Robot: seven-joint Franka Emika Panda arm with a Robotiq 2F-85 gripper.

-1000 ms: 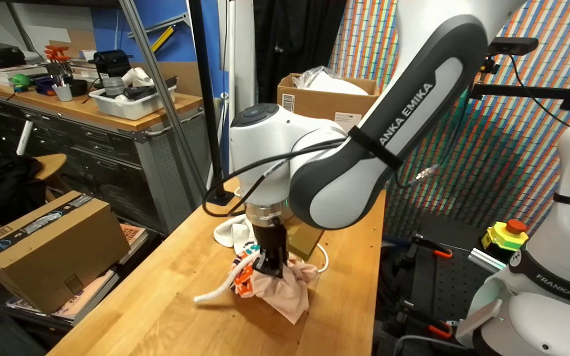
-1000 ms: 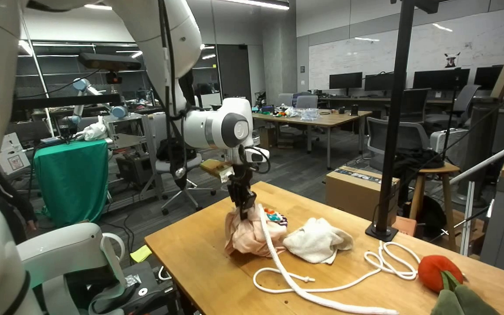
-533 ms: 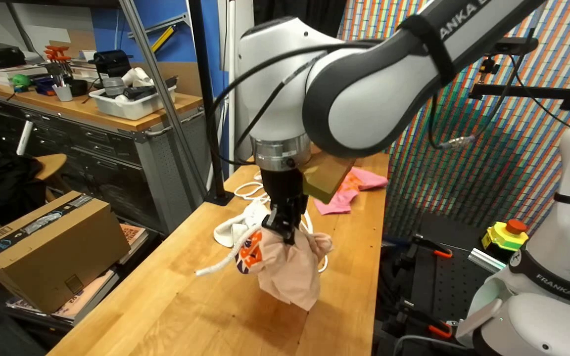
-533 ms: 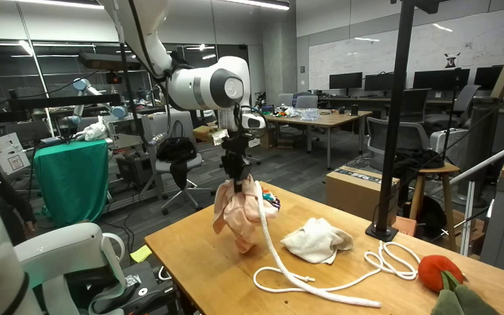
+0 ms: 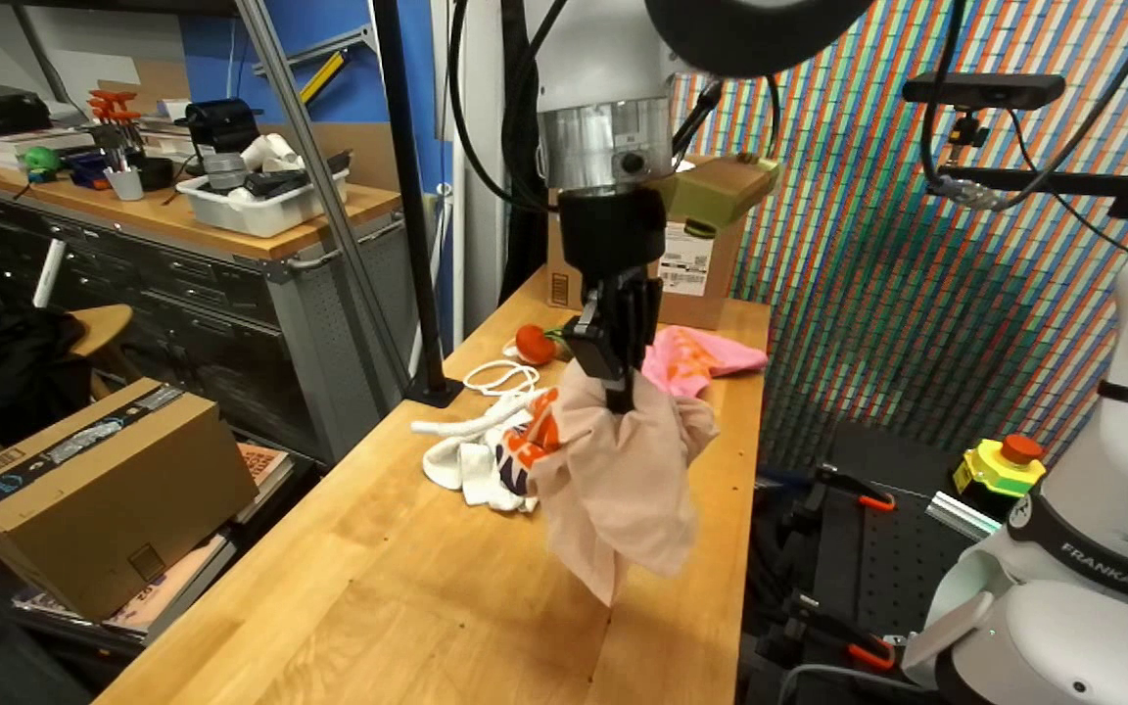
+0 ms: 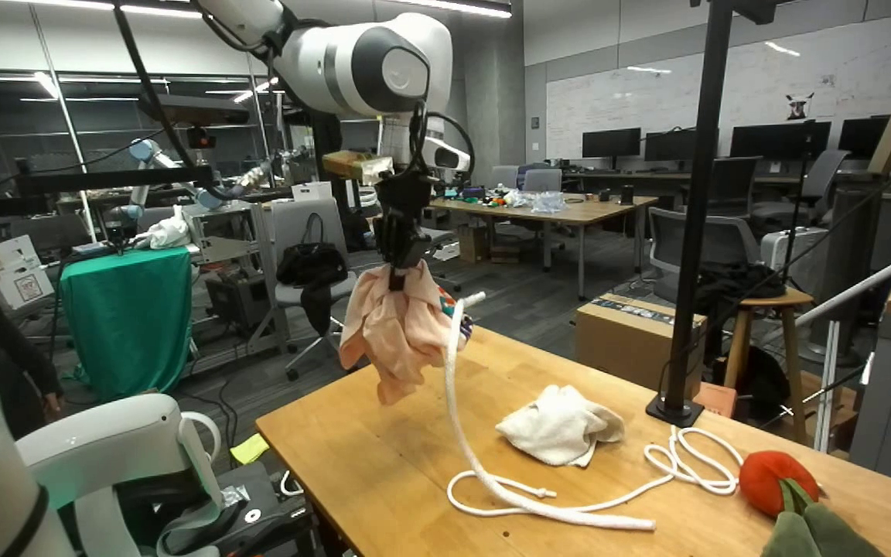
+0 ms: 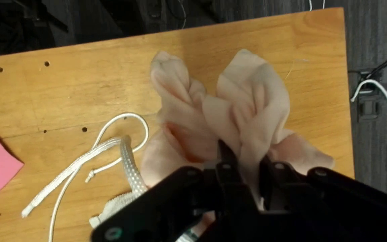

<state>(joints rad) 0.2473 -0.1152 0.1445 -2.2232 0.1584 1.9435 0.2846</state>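
Observation:
My gripper (image 5: 620, 390) is shut on a bunched pale pink cloth (image 5: 623, 480) and holds it above the wooden table. In the wrist view the two dark fingertips (image 7: 244, 154) pinch a fold of the cloth (image 7: 254, 97). The cloth hangs in loose folds and has an orange, teal and dark blue patterned part on one side. A thick white rope (image 6: 455, 402) is draped over that side; one end sticks out in the air and the other lies on the table. The gripper also shows in an exterior view (image 6: 397, 278). A crumpled white towel (image 6: 561, 425) lies nearby.
The wooden table (image 5: 407, 607) also bears a thin white cord (image 6: 697, 468), a red plush vegetable with green leaves (image 6: 774, 483), a bright pink cloth (image 5: 706, 364) and a cardboard box (image 5: 706, 279). A black upright pole (image 6: 694, 232) stands at the table's edge.
My gripper has risen from near the table, lifting the pale pink cloth clear of it. The draped rope has risen with it and its lower end has slid along the table.

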